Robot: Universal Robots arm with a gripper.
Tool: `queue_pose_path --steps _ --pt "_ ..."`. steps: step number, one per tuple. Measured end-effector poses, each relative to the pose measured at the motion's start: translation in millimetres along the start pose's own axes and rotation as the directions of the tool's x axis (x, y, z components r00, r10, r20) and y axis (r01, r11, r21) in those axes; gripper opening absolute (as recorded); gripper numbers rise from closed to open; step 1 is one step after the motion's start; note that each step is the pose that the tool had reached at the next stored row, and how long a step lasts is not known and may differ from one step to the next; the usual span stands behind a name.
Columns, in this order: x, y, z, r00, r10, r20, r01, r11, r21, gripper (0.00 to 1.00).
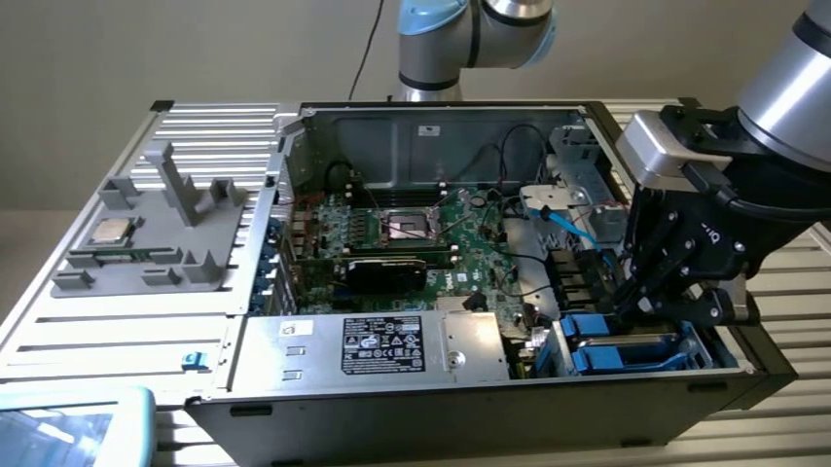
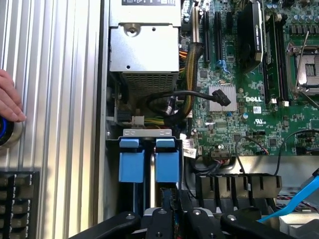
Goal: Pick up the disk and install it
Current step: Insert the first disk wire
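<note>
The disk (image 2: pixel 167 164) stands in the drive bay at the case's front corner. Its blue carrier tabs show side by side, with a silver strip between them. In the exterior view the blue carrier (image 1: pixel 621 342) lies in the bay at the exterior view's lower right. My gripper (image 1: pixel 639 309) reaches down into that bay. In the wrist view its black fingers (image 2: pixel 162 219) are drawn close together on a thin dark edge that runs into the nearer blue tab. The gripper (image 2: pixel 172 211) is shut on that edge of the disk.
The open computer case (image 1: pixel 389 389) holds the motherboard (image 1: pixel 415 243) and a silver power-supply box (image 1: pixel 377 345). A blue cable (image 1: pixel 571 229) hangs near the bay. A grey fixture tray (image 1: pixel 156 233) carries a CPU chip (image 1: pixel 109 232). A person's hand (image 2: pixel 10 99) rests on the ribbed table.
</note>
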State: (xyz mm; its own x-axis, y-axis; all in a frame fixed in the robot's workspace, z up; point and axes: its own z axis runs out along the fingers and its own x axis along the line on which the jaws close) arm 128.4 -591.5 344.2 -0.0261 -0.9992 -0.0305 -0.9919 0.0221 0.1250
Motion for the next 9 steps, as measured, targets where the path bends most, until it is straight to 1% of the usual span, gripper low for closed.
queue_pose_path --steps 1,4,5,9 --pt "0.0 0.0 0.0 1.0 0.0 0.0021 0.0 1.0 0.0006 0.16" --pt "0.1 -0.1 0.7 0.9999 -0.001 0.0107 0.001 1.0 0.0026 0.16" --pt "0.1 -0.1 1.0 0.9999 -0.001 0.0123 0.001 1.0 0.0029 0.16" --pt "0.6 -0.2 1.8 0.9999 -0.001 0.0129 0.001 1.0 0.0034 0.16"
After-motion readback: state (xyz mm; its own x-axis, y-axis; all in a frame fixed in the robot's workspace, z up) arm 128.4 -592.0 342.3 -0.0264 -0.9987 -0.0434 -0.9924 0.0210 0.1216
